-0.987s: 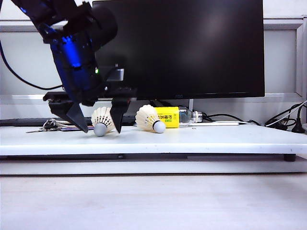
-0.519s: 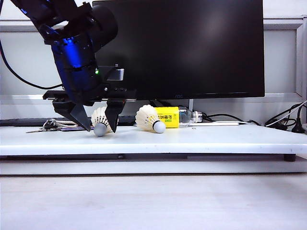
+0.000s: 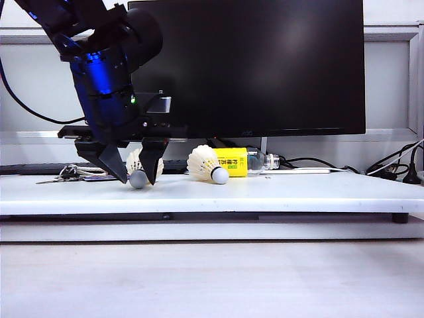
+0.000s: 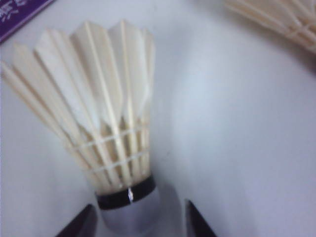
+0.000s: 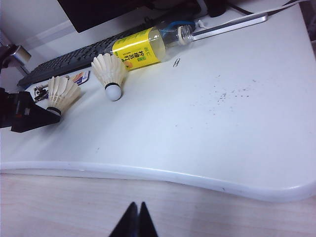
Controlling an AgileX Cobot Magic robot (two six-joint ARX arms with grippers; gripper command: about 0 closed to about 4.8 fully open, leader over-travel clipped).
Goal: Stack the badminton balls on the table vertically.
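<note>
On the white surface (image 3: 278, 192) lie two shuttlecocks: the left tool (image 3: 135, 173) straddles one (image 3: 140, 169) with narrowing jaws, the other (image 3: 207, 164) nearby; the right tool (image 5: 134, 217) hangs shut.

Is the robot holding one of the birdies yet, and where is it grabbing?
Not clearly yet. The left gripper straddles the left shuttlecock at its cork tip, jaws apparently not touching. The right gripper is shut and holds nothing.
</note>
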